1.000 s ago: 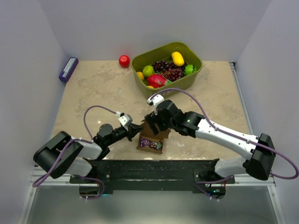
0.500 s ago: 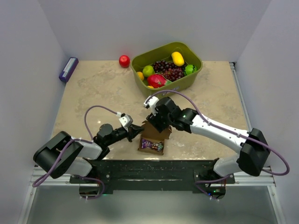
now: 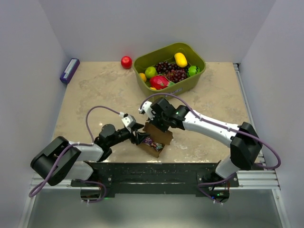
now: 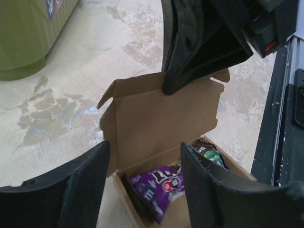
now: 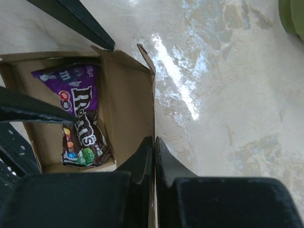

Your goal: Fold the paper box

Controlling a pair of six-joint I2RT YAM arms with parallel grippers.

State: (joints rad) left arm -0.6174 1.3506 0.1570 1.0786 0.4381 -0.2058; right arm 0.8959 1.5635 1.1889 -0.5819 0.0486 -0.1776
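The paper box (image 3: pixel 160 135) is a small brown cardboard box lying open at the table's near middle, its lid (image 4: pixel 161 111) standing up. A purple candy bag (image 4: pixel 159 187) and a brown candy bag (image 5: pixel 83 137) lie inside it. My right gripper (image 5: pixel 154 141) is shut on the lid's thin free edge (image 5: pixel 153 90); in the top view my right gripper (image 3: pixel 159 124) reaches the lid from above. My left gripper (image 4: pixel 145 154) is open, its two fingers standing either side of the box's near end. In the top view my left gripper (image 3: pixel 138 137) sits at the box's left side.
An olive-green bin (image 3: pixel 195 79) of fruit stands at the back right, and a corner of the bin (image 4: pixel 28 42) shows in the left wrist view. A red apple (image 3: pixel 126 62) and a small purple box (image 3: pixel 69 71) lie at the back left. A black rail (image 3: pixel 152 171) borders the near edge.
My right gripper has shut on the lid's edge and shifted left. The left gripper has opened. The box has turned slightly and its lid now stands more upright.
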